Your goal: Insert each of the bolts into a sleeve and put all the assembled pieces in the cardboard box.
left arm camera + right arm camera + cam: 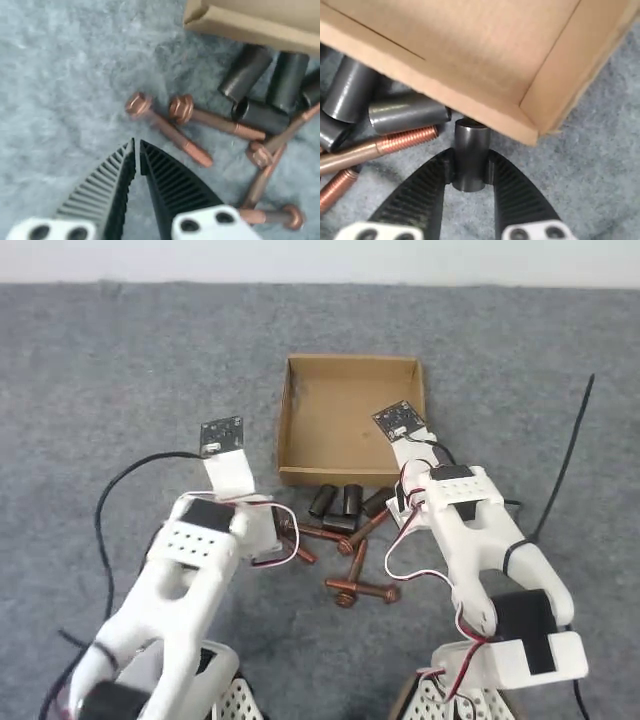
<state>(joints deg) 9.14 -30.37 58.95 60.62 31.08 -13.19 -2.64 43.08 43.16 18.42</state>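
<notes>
Grey carpet [120, 370] covers the surface under me, and a pale wall [320, 260] runs along the far edge.

My right gripper [470, 162] is clamped on a dark sleeve [470, 142], one finger pressed on each side of it. The sleeve's far end points at the near outer wall of the cardboard box [287, 420], close to a corner; I cannot tell whether it touches. Just beside it, along the same wall, lie the loose sleeves [245, 72], four of them bunched together. The threaded end of one bolt reaches in among them.

My left gripper [136, 146] has its fingers drawn together to a thin slit, with nothing between them. The tips hover just short of the nearest bolt [167, 131], which lies flat with its flanged head towards the box. A second bolt [215, 122] lies beside it, its thread reaching a sleeve that lies on its side. The other bolts [365, 590] are scattered on the carpet between my two arms, some crossing each other.

The box is open at the top and plain brown. The small camera boards [221, 435] on my wrists carry marks too small to read.
</notes>
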